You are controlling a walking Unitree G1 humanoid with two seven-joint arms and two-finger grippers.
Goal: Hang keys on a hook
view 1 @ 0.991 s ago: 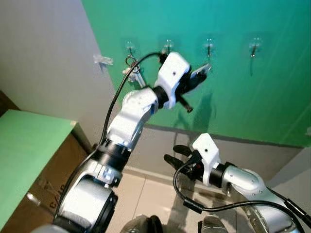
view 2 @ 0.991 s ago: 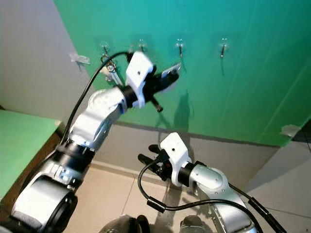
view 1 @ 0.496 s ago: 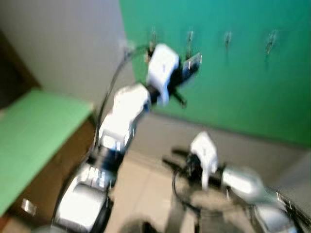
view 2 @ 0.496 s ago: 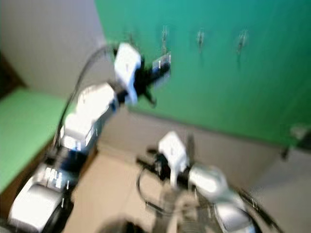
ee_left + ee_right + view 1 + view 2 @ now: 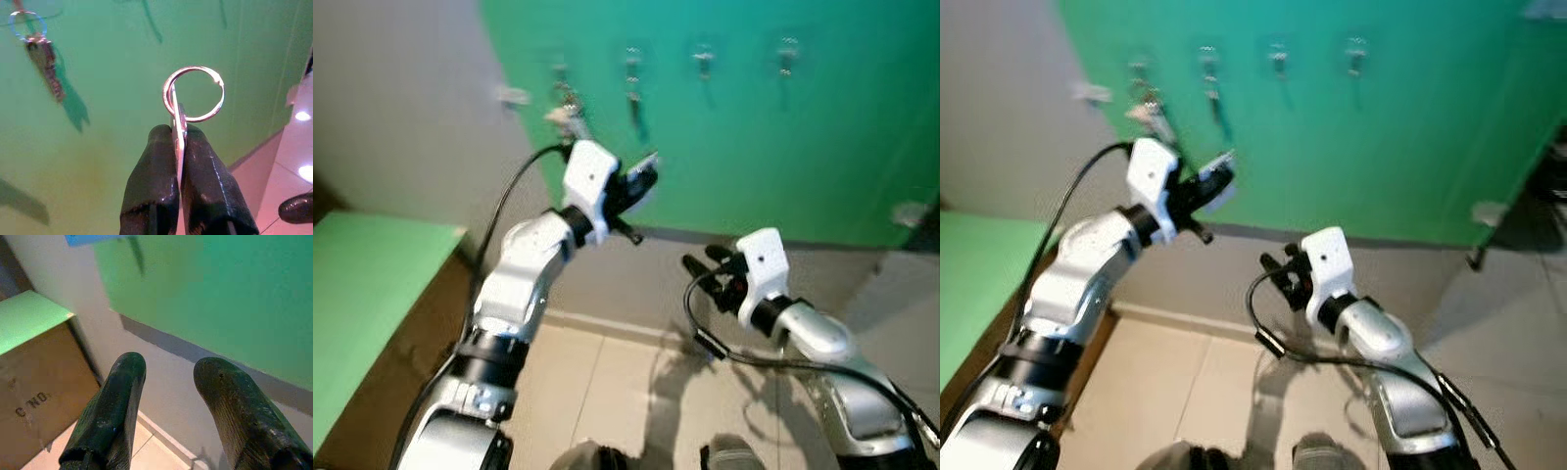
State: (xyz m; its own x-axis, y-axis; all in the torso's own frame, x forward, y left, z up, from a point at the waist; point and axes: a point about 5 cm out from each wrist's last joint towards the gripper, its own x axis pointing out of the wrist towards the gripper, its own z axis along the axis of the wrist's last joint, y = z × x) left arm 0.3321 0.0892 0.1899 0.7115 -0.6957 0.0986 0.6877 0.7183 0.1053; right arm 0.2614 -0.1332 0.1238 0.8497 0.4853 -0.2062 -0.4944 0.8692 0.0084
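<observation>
The left gripper (image 5: 177,142) fingers pinch the key (image 5: 179,128), ring above the fingertips; the right gripper (image 5: 168,377) fingers are spread.

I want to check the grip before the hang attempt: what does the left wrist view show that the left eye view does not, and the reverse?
The left wrist view shows the grip close up: the left end effector is shut on the key, whose split ring stands free above the fingertips. The left eye view shows the row of hooks on the green wall, with the right end effector open lower down. Both show the green wall and another key set already hanging.
</observation>
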